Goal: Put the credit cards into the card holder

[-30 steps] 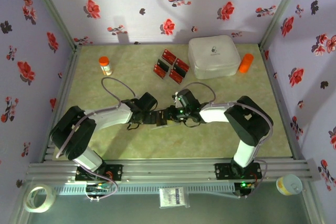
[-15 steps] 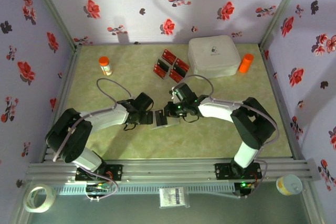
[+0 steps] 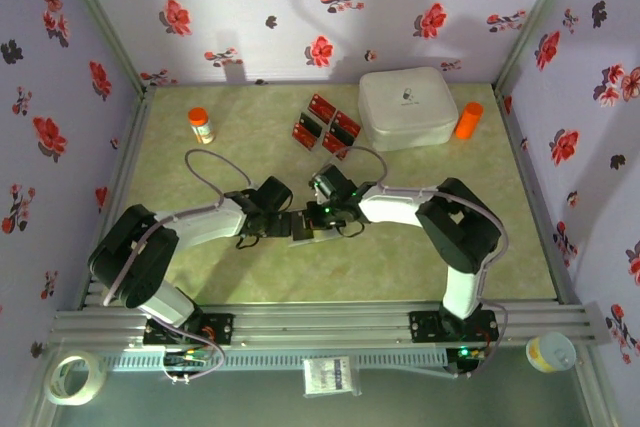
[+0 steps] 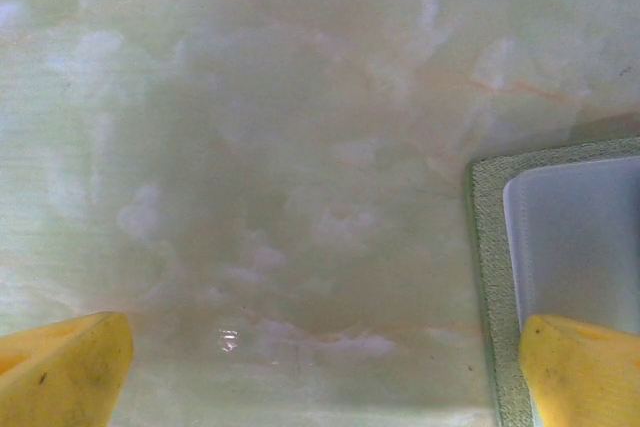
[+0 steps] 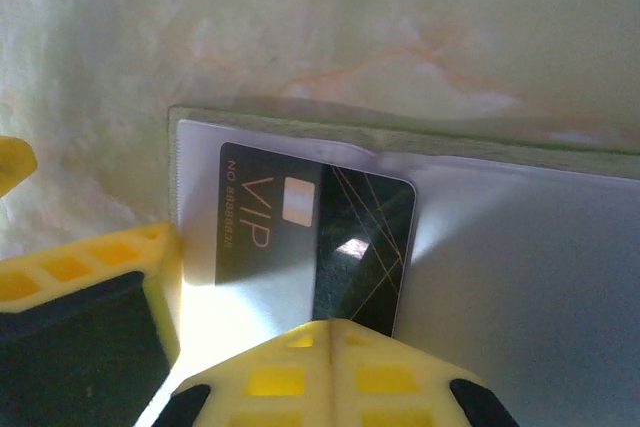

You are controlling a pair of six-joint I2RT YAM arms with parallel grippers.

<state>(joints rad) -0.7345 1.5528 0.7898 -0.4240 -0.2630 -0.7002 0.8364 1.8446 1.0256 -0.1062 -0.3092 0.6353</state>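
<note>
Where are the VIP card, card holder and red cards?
VIP card point(image 5: 330, 247), right wrist view, middle of its face.
card holder point(image 5: 520, 247), right wrist view, grey inner panel.
red cards point(image 3: 322, 106), top external view, farthest card.

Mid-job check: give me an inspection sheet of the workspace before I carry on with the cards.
Surface: green marbled table, no spills seen.
Job's things: red cards grouped at the back; card holder open, a dark VIP card lying on its grey inside.
Clutter: white box, orange-capped bottle, orange cylinder.
Grippers: left gripper open, one finger over the holder's edge; right gripper shut at the VIP card's near edge.
Cables: grey cable loops off the left arm.
Surroundings: floral walls; tape roll beyond the front rail.
</note>
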